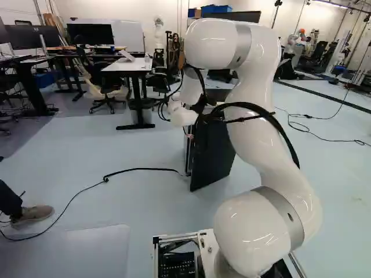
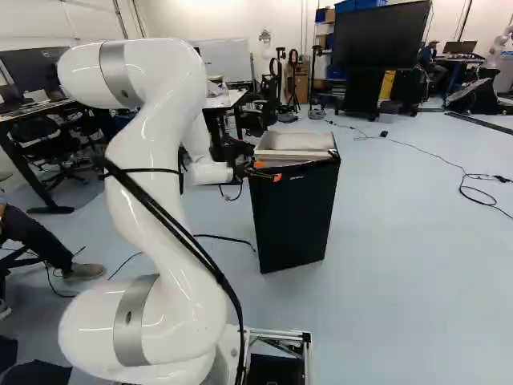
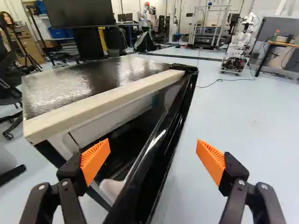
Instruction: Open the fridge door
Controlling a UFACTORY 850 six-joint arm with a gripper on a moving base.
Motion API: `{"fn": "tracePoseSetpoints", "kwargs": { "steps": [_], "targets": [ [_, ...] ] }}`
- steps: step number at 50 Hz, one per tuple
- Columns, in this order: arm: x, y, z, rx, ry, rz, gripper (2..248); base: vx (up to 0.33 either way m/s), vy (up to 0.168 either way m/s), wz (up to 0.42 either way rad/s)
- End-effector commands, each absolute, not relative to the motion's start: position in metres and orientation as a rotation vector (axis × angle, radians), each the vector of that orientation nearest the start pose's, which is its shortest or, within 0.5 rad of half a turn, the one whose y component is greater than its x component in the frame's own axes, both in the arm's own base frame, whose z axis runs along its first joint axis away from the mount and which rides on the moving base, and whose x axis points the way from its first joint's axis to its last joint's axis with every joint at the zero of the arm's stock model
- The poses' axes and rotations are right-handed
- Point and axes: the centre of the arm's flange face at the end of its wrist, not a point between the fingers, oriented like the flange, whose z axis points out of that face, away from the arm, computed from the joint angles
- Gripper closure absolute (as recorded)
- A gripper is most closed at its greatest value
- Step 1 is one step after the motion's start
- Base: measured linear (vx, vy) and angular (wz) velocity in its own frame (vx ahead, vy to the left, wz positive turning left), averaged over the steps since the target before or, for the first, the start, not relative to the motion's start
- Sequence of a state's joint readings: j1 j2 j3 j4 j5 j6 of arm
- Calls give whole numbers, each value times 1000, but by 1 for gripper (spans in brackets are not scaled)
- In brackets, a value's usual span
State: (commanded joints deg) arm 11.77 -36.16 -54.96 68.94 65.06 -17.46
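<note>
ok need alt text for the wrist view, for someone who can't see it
A black fridge door stands ajar from its fridge, its edge between the widely spread, orange-padded fingers of the open hand. Beyond, across a pale floor, are a large dark screen and another robot.

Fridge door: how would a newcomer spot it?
Start from the low fridge with a pale strip along its top edge. Its door is the glossy black slab standing ajar between the open gripper's fingers, without any pale strip.
</note>
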Motion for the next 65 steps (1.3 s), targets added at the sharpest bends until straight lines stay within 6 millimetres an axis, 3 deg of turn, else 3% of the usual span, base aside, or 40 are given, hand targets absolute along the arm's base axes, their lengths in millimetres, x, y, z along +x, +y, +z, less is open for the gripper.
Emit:
{"fn": "tracePoseSetpoints", "kwargs": {
  "steps": [65],
  "targets": [
    [443,-50,306,1693,-1182,1191,3,0,-1,-7]
  ]
}}
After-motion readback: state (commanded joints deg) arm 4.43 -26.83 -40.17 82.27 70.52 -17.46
